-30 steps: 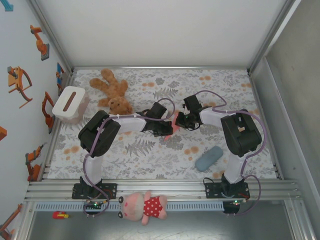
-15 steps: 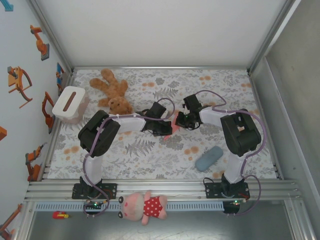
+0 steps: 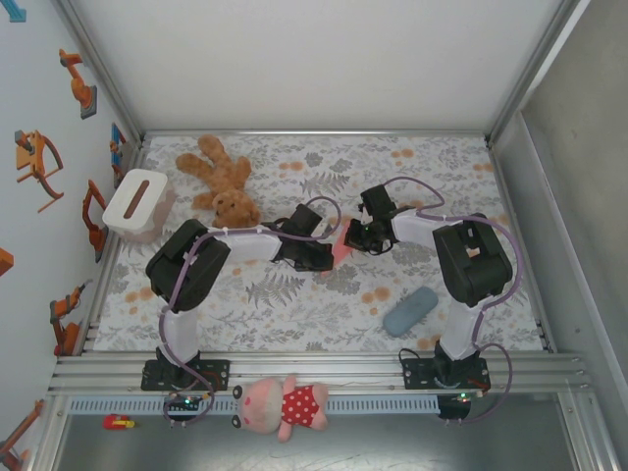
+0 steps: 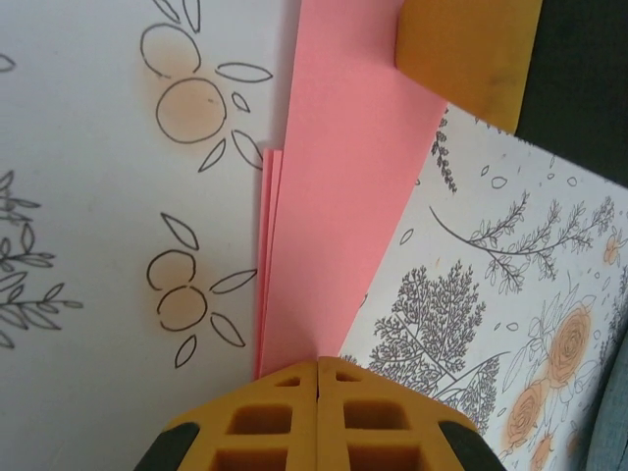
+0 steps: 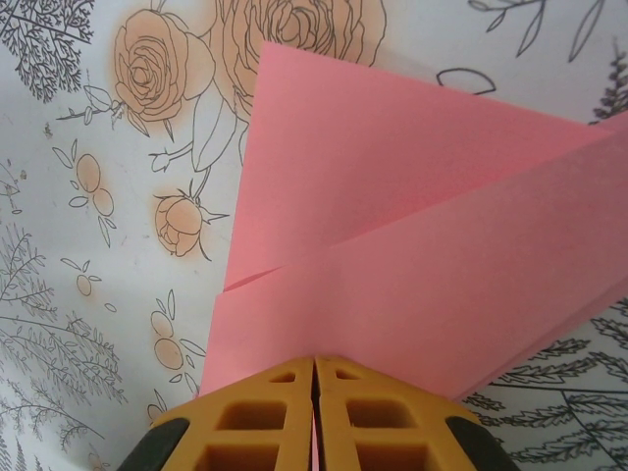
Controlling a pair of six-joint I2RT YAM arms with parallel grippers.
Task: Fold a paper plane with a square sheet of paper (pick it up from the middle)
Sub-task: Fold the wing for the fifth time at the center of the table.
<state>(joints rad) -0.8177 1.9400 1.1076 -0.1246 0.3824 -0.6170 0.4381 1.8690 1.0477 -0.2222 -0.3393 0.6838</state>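
Observation:
The salmon-pink sheet of paper [image 3: 341, 245] is folded into several layers and lies between both grippers at the middle of the table. In the left wrist view the paper [image 4: 334, 196] is a narrow layered strip running up from my left gripper [image 4: 316, 363], whose shut jaws press on top of it. The right gripper's yellow finger [image 4: 466, 49] shows at the strip's far end. In the right wrist view the paper [image 5: 422, 226] spreads in overlapping triangular flaps from my right gripper [image 5: 314, 358], shut on it. From above, the left gripper [image 3: 329, 255] and right gripper [image 3: 353, 238] nearly meet.
A brown teddy bear [image 3: 221, 182] lies at the back left beside a white box [image 3: 137, 204]. A grey-blue pouch [image 3: 410, 310] lies front right. A pink doll [image 3: 285, 404] rests on the front rail. The floral mat [image 3: 442, 167] covers the table.
The left arm has drawn slightly to the left, its elbow and wrist shifting that way. The right arm and the paper stay almost where they were.

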